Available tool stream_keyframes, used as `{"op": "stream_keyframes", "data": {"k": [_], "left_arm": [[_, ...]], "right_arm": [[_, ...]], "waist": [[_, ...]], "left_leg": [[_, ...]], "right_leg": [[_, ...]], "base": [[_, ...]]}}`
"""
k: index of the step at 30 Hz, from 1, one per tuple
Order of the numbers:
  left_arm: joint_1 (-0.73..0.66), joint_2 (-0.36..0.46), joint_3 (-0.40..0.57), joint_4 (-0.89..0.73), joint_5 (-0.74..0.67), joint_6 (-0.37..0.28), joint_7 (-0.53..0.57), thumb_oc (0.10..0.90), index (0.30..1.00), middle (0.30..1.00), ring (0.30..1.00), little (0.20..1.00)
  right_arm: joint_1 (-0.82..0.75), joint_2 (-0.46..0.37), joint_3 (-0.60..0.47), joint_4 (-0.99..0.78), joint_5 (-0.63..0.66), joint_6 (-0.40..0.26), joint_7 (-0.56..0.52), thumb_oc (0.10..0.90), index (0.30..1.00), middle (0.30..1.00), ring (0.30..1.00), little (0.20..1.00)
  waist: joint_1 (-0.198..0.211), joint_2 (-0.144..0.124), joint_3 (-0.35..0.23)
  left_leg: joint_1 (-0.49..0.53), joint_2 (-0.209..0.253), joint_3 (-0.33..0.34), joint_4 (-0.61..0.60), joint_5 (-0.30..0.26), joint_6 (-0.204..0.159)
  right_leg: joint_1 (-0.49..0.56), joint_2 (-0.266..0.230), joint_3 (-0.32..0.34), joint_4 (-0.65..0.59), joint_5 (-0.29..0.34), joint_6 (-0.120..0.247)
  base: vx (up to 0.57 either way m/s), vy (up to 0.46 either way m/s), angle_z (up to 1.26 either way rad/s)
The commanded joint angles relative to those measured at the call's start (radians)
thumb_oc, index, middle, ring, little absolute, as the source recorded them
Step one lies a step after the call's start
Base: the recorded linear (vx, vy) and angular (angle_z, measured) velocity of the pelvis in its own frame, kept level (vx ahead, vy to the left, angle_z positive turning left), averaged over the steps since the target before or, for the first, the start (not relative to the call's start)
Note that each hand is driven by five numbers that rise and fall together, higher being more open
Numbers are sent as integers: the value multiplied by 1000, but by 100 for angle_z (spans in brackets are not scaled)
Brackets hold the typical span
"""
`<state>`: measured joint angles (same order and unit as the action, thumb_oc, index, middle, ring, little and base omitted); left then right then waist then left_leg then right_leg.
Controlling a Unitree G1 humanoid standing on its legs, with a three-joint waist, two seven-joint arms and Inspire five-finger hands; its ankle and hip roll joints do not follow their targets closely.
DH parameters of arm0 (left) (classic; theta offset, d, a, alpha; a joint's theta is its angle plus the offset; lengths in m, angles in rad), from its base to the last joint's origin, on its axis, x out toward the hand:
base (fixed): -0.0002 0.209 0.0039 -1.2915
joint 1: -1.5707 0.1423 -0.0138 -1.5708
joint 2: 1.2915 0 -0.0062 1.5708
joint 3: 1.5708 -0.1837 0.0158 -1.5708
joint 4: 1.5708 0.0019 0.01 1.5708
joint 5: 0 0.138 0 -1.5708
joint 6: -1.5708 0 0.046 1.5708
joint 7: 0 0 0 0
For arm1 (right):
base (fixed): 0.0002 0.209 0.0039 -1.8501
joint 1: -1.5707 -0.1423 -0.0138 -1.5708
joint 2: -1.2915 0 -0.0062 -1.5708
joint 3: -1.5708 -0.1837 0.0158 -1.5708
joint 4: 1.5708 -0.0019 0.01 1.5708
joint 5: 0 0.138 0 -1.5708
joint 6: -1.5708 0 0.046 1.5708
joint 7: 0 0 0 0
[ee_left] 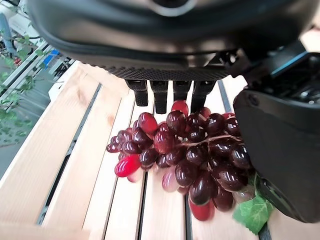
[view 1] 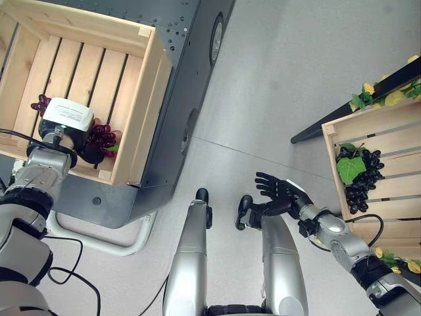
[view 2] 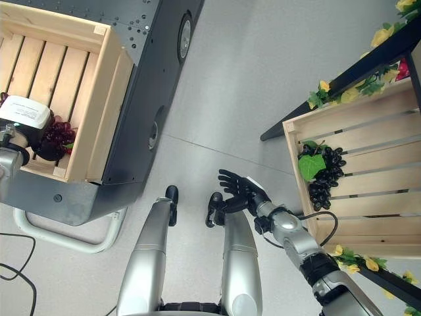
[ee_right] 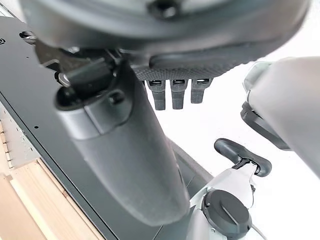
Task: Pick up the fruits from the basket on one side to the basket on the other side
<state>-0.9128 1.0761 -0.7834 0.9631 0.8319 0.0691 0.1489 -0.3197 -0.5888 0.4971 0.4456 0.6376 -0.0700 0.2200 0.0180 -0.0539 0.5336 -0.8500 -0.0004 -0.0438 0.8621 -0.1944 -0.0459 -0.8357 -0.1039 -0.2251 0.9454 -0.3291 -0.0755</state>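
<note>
grapes (ee_left: pixel 185 155) dark red — leaf (ee_left: pixel 255 212) green | right crate grapes (view 1: pixel 360 178) black | crates (view 1: pixel 131 99) pale wood

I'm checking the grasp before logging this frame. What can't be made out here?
- Left hand grip on the red grape bunch: head views blocked by its white-covered wrist; left wrist view shows fingertips above, contact unclear.
- Light wooden crate: left part cut off by the edge.
- Black grape bunch: stem too small.

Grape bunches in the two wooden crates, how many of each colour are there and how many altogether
Red grape bunch, in the left crate under the left robot hand: 1
Black grape bunch, in the right crate: 1
Total: 2
</note>
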Motion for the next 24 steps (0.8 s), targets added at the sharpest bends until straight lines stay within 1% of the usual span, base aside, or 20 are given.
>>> {"op": "stream_keyframes", "data": {"k": [1,4,8,9,10,11,12,13,17,18,20,21,22,24], "left_arm": [[-47,147,2,77,64,154,-58,800,900,900,900,900],[-64,142,-15,104,68,155,-66,800,900,900,900,900],[-103,124,-38,132,43,135,-56,800,900,900,900,900],[-102,121,-35,129,33,114,-25,562,542,542,542,542],[-103,118,-33,125,21,92,18,474,411,411,411,411],[-104,116,-29,123,17,59,63,400,300,300,300,300],[-107,114,-23,102,-3,8,146,400,300,300,300,300],[-107,114,-23,101,-5,7,150,400,300,300,300,300],[-114,141,-7,39,-58,-62,223,400,300,300,300,300],[-110,144,-2,32,-59,-62,224,400,300,300,300,300],[-84,158,28,-5,-72,-77,246,400,300,300,300,300],[-59,161,58,-23,-81,-85,261,400,300,300,300,300],[-54,162,64,-25,-82,-86,263,400,300,300,300,300],[-13,159,105,-31,-91,-111,312,400,300,300,300,300]], "right_arm": [[14,15,1,-74,55,-83,-4,800,900,900,900,900],[5,20,5,-66,71,-85,-9,800,900,900,900,900],[3,35,8,-44,82,-104,-1,800,900,900,900,900],[2,40,8,-42,82,-107,-2,800,900,900,900,900],[2,46,7,-41,82,-108,-3,800,900,900,900,900],[2,48,8,-46,83,-107,-4,800,900,900,900,900],[7,53,6,-48,80,-112,-5,800,900,900,900,900],[8,53,6,-48,80,-112,-6,800,900,900,900,900],[37,53,-8,-56,70,-143,-16,800,900,900,900,900],[40,52,-10,-57,70,-144,-16,800,900,900,900,900],[55,53,-21,-68,71,-152,-18,800,900,900,900,900],[56,57,-27,-70,71,-150,-20,800,900,900,900,900],[56,57,-27,-70,71,-150,-20,800,900,900,900,900],[62,61,-33,-72,68,-145,-15,800,900,900,900,900]], "waist": [[9,-1,-14],[9,-9,-14],[9,-20,-14],[10,-22,-14],[10,-25,-14],[11,-28,-14],[13,-33,-14],[13,-33,-14],[20,-29,-14],[21,-28,-14],[25,-26,-14],[28,-23,-14],[28,-23,-14],[30,-19,-14]], "left_leg": [[60,-40,93,-60,-23,65],[52,-37,92,-59,-22,66],[44,-37,87,-55,-25,66],[43,-36,86,-57,-24,66],[43,-36,85,-58,-24,65],[44,-37,84,-57,-25,66],[50,-37,81,-61,-24,66],[52,-37,81,-63,-24,66],[70,-43,77,-77,-24,67],[73,-43,77,-78,-24,67],[90,-46,75,-82,-27,69],[108,-47,76,-92,-27,68],[111,-47,75,-93,-26,68],[142,-49,72,-100,-28,67]], "right_leg": [[123,26,-6,-46,-3,22],[114,26,-9,-41,-3,21],[105,27,-12,-33,-5,21],[105,28,-12,-34,-5,21],[106,28,-13,-35,-4,21],[107,29,-13,-35,-5,22],[112,31,-15,-37,-3,22],[113,31,-15,-38,-3,22],[129,30,-14,-51,0,24],[131,30,-14,-52,0,24],[148,29,-15,-60,2,26],[165,29,-14,-71,4,27],[168,29,-14,-73,5,27],[199,29,-10,-89,7,26]], "base": [[0,0,0],[0,0,0],[0,0,0],[0,0,0],[0,0,0],[-30,-31,1],[0,0,0],[0,0,0],[0,0,0],[0,0,0],[-13,-33,3],[-12,-28,3],[0,0,0],[0,0,0]]}}
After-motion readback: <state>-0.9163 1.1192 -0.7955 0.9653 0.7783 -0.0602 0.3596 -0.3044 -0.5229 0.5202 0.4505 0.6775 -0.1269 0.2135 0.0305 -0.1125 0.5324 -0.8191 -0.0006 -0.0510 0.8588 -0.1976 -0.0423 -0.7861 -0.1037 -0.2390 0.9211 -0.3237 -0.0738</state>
